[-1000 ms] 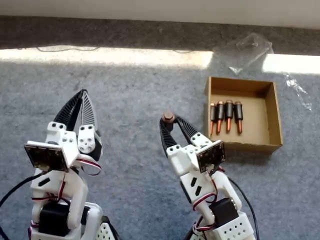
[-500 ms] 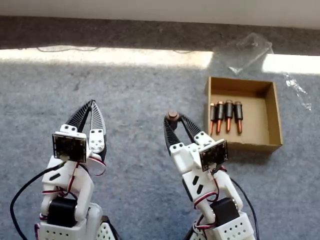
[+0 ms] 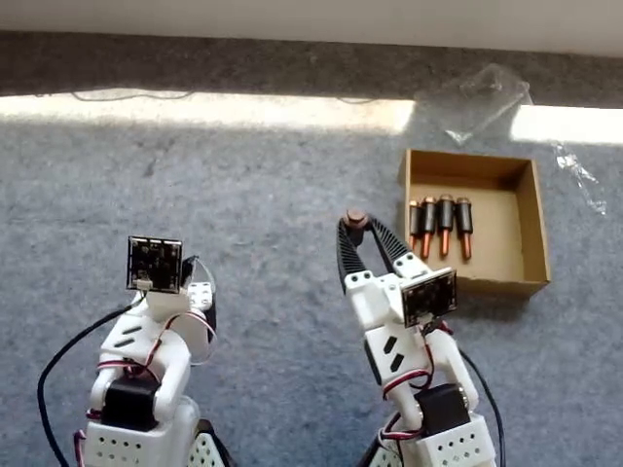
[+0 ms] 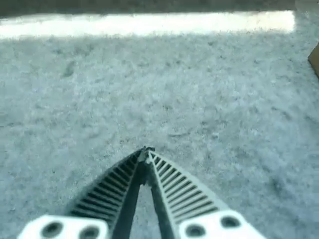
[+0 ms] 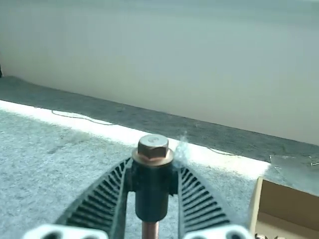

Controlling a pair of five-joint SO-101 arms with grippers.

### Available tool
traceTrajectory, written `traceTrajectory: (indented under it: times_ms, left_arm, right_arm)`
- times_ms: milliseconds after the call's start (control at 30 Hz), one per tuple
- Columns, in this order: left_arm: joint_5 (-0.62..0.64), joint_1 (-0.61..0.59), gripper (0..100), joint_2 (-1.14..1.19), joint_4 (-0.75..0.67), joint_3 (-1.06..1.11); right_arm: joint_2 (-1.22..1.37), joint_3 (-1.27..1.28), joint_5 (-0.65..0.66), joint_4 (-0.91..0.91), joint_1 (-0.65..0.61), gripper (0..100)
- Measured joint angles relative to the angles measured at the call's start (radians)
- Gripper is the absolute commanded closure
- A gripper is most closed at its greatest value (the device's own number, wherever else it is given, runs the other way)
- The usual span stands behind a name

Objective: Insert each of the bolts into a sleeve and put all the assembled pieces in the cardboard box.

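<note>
My right gripper (image 3: 358,232) is shut on an assembled piece (image 5: 151,181), a copper bolt in a black sleeve held upright, its hex head (image 3: 356,218) on top. It hangs over the carpet just left of the cardboard box (image 3: 531,233). Several assembled pieces (image 3: 440,225) lie side by side inside the box. My left gripper (image 4: 146,152) is shut with nothing in it, its tips meeting over bare grey carpet. In the high view the left arm (image 3: 156,292) is at the lower left.
A clear plastic bag (image 3: 474,99) lies behind the box, another scrap (image 3: 581,175) to its right. A bright strip of sunlight (image 3: 195,109) crosses the grey carpet at the back. A corner of the box (image 5: 279,209) shows in the right wrist view.
The left arm has sunk toward the carpet and tipped its gripper down. The right gripper has carried the assembled piece a little to the right, closer to the box.
</note>
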Motion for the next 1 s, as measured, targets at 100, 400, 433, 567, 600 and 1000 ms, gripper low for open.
traceTrajectory:
  times_ms: [100, 400, 433, 567, 600, 1000]
  left_arm:
    - [0.012, 0.000, 99, 0.002, 0.009, 0.054]
    - [0.015, 0.000, 99, 0.002, 0.011, 0.080]
    - [0.015, 0.000, 99, 0.002, 0.011, 0.089]
    - [0.015, 0.000, 99, 0.002, 0.011, 0.100]
    - [0.015, 0.000, 99, 0.002, 0.011, 0.100]
    - [0.015, 0.000, 99, 0.002, 0.011, 0.132]
  right_arm:
    - [0.000, 0.000, 0.000, 0.026, 0.028, 99.4]
    - [0.000, -0.101, 0.000, 0.279, 0.138, 99.4]
    - [0.000, -0.123, 0.000, 0.296, 0.153, 99.4]
    - [0.000, -0.209, 0.000, 0.362, 0.212, 99.4]
    - [0.000, -0.230, 0.000, 0.379, 0.226, 99.4]
    - [0.417, -0.628, 0.000, 0.445, 0.433, 99.4]
